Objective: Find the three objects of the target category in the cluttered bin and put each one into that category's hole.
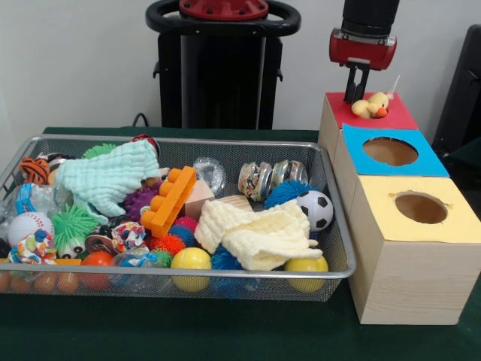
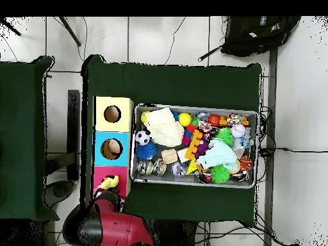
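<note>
My gripper [image 1: 356, 98] hangs over the red-topped box [image 1: 402, 116] at the far right. It looks shut on the tail end of a small pale-yellow duck figure [image 1: 373, 106] with an orange beak, held at the box top, over where the hole would be. The duck also shows in the overhead view [image 2: 109, 182]. The wire-mesh bin [image 1: 188, 143] lies to the left, full of toys. No other pale-yellow figure shows in it; cloths and toys hide much of its floor.
A blue-topped box [image 1: 432, 162] and a yellow-topped box [image 1: 462, 226], each with a round hole, stand in line with the red one. The bin holds two pale cloths [image 1: 259, 233], a soccer ball [image 1: 316, 209], yellow balls [image 1: 191, 259], an orange brick [image 1: 169, 201] and spiky balls.
</note>
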